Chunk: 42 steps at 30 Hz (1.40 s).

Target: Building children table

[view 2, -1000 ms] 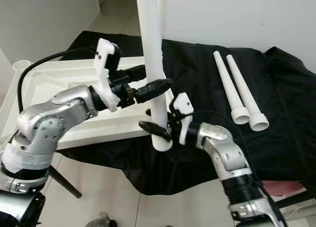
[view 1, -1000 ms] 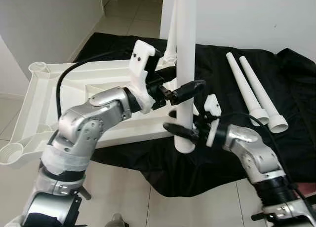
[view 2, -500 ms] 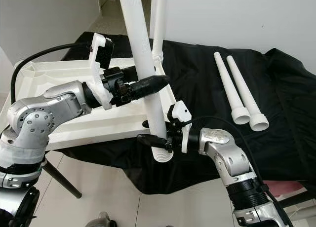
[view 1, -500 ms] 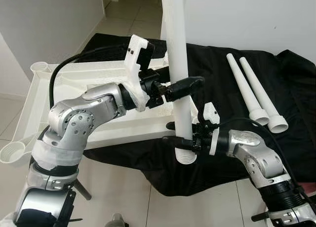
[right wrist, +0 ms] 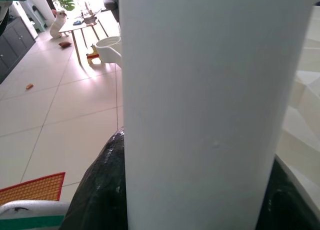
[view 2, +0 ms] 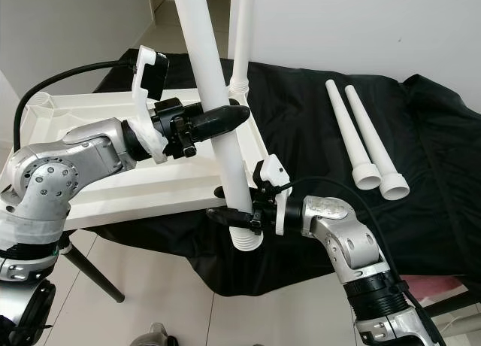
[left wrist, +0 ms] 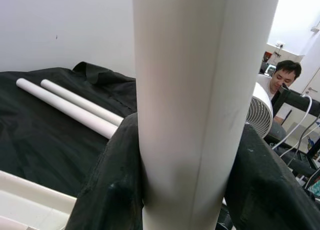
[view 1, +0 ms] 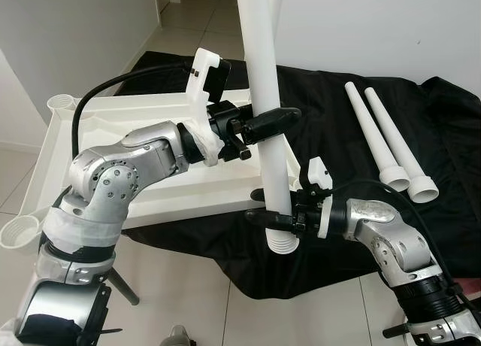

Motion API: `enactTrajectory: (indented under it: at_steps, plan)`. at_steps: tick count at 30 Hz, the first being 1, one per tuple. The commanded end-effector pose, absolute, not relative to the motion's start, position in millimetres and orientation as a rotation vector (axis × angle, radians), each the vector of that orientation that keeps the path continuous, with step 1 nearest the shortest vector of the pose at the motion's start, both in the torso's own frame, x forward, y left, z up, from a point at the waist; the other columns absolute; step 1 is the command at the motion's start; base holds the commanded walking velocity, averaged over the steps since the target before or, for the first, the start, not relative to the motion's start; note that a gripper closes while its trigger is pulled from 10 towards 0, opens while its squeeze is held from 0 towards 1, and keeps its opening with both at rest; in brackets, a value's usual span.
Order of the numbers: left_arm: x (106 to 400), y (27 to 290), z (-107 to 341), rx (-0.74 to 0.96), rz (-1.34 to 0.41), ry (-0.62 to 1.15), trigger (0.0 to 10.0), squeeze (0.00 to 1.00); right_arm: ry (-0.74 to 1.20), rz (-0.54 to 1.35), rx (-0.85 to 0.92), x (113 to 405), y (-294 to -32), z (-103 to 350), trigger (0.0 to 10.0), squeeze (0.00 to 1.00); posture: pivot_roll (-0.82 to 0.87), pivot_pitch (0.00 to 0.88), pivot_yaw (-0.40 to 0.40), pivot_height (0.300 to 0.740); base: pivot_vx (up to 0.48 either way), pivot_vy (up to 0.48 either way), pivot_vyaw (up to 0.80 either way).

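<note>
Above the upside-down white tabletop [view 1: 143,113], both arms hold one long white leg [view 1: 263,120] — left gripper [view 1: 263,125] jaws clamped on its middle, right gripper [view 1: 274,220] jaws clamped near its ridged bottom end. It has tipped, its top swinging left, likely heading for a socket.

A long white table leg [view 1: 264,128] stands nearly upright, leaning slightly, its ribbed flared end [view 1: 284,243] lowest, just off the near edge of the upturned white tabletop [view 1: 143,135]. A second leg [view 2: 240,37] stands at the tabletop's far corner. Two more white legs [view 1: 385,139] lie side by side, well apart from the tabletop.
</note>
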<state>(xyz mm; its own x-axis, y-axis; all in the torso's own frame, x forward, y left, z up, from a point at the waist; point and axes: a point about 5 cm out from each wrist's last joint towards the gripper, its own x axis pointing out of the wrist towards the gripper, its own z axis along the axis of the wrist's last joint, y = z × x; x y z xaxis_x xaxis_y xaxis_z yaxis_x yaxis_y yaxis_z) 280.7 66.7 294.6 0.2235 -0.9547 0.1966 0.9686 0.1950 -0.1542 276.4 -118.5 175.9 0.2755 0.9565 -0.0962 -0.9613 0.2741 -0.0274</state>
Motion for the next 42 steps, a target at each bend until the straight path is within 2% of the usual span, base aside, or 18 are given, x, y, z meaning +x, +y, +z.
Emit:
enactTrajectory:
  at_steps: [1, 2, 3, 4, 8, 9, 12, 13, 15, 16, 22, 26, 31, 42]
  plan:
    - [263, 66, 306, -0.257, -1.674, -0.141, 4.4, 0.00, 0.063, 1.292, -0.088, 275, -119, 178, 10.0, 0.00, 0.07, 0.038, -0.033, 0.740, 0.000, 0.000, 0.00]
    - [263, 66, 307, -0.250, -1.672, -0.143, 10.0, 0.00, 0.062, 1.291, -0.084, 276, -119, 178, 10.0, 0.00, 0.07, 0.039, -0.031, 0.740, 0.000, 0.000, 0.00]
    - [261, 65, 309, -0.248, -1.676, -0.146, 10.0, 0.00, 0.060, 1.295, -0.080, 275, -119, 179, 10.0, 0.95, 0.08, 0.043, -0.025, 0.740, 0.000, 0.000, 0.00]
    - [260, 64, 311, -0.245, -1.675, -0.147, 10.0, 0.00, 0.056, 1.299, -0.074, 275, -119, 180, 10.0, 1.00, 0.08, 0.043, -0.025, 0.740, 0.000, 0.000, 0.00]
    - [261, 61, 319, -0.235, -1.615, -0.159, 10.0, 0.00, 0.023, 1.288, -0.070, 276, -118, 185, 10.0, 1.00, 0.08, 0.049, -0.017, 0.740, 0.000, 0.000, 0.00]
    - [268, 59, 322, -0.220, -1.556, -0.154, 10.0, 0.00, 0.003, 1.275, -0.064, 278, -117, 188, 10.0, 0.00, 0.07, 0.049, -0.015, 0.740, 0.000, 0.000, 0.00]
    - [272, 58, 323, -0.209, -1.515, -0.150, 10.0, 0.00, -0.009, 1.266, -0.060, 279, -116, 190, 10.0, 0.00, 0.07, 0.049, -0.015, 0.740, 0.000, 0.000, 0.00]
    - [280, 57, 328, -0.197, -1.437, -0.140, 10.0, 0.00, -0.048, 1.239, -0.054, 282, -113, 197, 10.0, 0.00, 0.07, 0.048, -0.011, 0.740, 0.000, 0.000, 0.00]
    - [280, 57, 328, -0.197, -1.437, -0.140, 10.0, 0.00, -0.048, 1.239, -0.054, 282, -113, 197, 10.0, 0.00, 0.07, 0.048, -0.011, 0.740, 0.000, 0.000, 0.00]
    - [289, 55, 339, -0.181, -1.361, -0.157, 10.0, 0.00, -0.123, 1.160, -0.052, 292, -110, 208, 10.0, 0.00, 0.06, 0.045, -0.003, 0.740, 0.000, 0.000, 0.00]
    - [291, 55, 341, -0.185, -1.342, -0.151, 10.0, 0.00, -0.141, 1.133, -0.049, 294, -109, 211, 10.0, 0.00, 0.06, 0.043, -0.001, 0.740, 0.000, 0.000, 0.00]
    - [324, 53, 350, -0.188, -1.126, -0.126, 10.0, 0.00, -0.219, 0.895, -0.094, 321, -108, 226, 10.0, 0.00, 0.04, 0.027, 0.023, 0.740, 0.000, 0.000, 0.00]
    - [334, 54, 358, -0.222, -1.074, -0.145, 10.0, 0.00, -0.226, 0.788, -0.089, 331, -106, 230, 10.0, 0.00, 0.03, 0.019, 0.032, 0.740, 0.000, 0.000, 0.00]
    - [347, 36, 370, -0.277, -0.960, -0.200, 10.0, 0.00, -0.234, 0.564, -0.094, 347, -95, 226, 10.0, 0.00, 0.01, 0.029, 0.030, 0.740, 0.000, 0.000, 0.00]
